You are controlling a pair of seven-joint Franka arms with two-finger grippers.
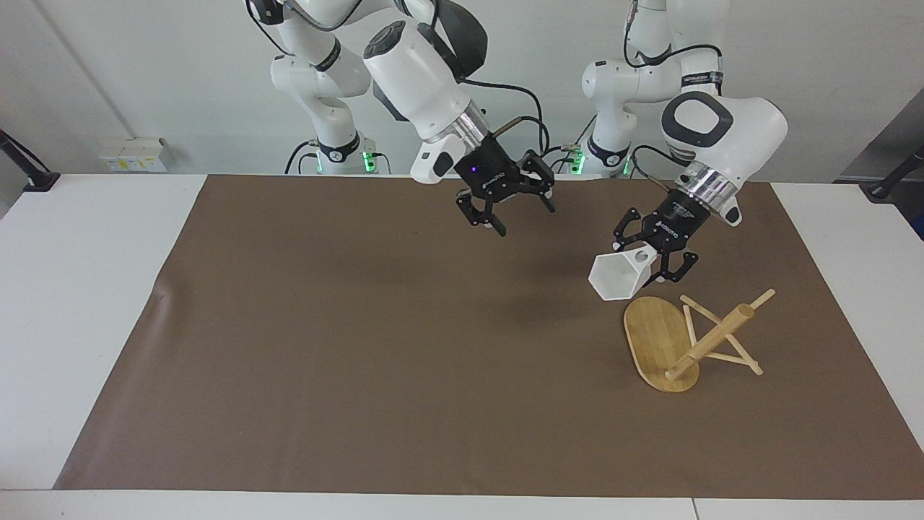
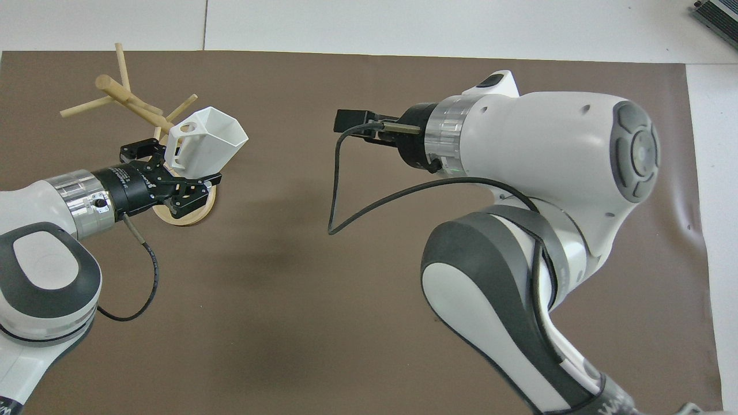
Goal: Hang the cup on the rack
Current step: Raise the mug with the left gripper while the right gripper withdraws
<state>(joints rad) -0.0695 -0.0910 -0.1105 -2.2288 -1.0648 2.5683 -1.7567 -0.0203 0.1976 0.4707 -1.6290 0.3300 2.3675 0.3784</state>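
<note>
My left gripper [image 1: 647, 261] is shut on the body of the white faceted cup [image 1: 616, 279] and holds it in the air. The cup's mouth faces sideways, just past the edge of the rack's oval base [image 1: 653, 336]. The bamboo rack [image 1: 711, 338] stands at the left arm's end of the table, its thick post and thin pegs free of the cup. In the overhead view the cup [image 2: 212, 144] and left gripper [image 2: 177, 170] cover part of the rack [image 2: 130, 101]. My right gripper [image 1: 509, 215] is open and empty, in the air over the cloth's middle.
A brown cloth [image 1: 361, 347] covers most of the white table [image 1: 86, 303]. Nothing else lies on it. In the overhead view the right arm's bulk [image 2: 548, 173] hides much of the cloth below it.
</note>
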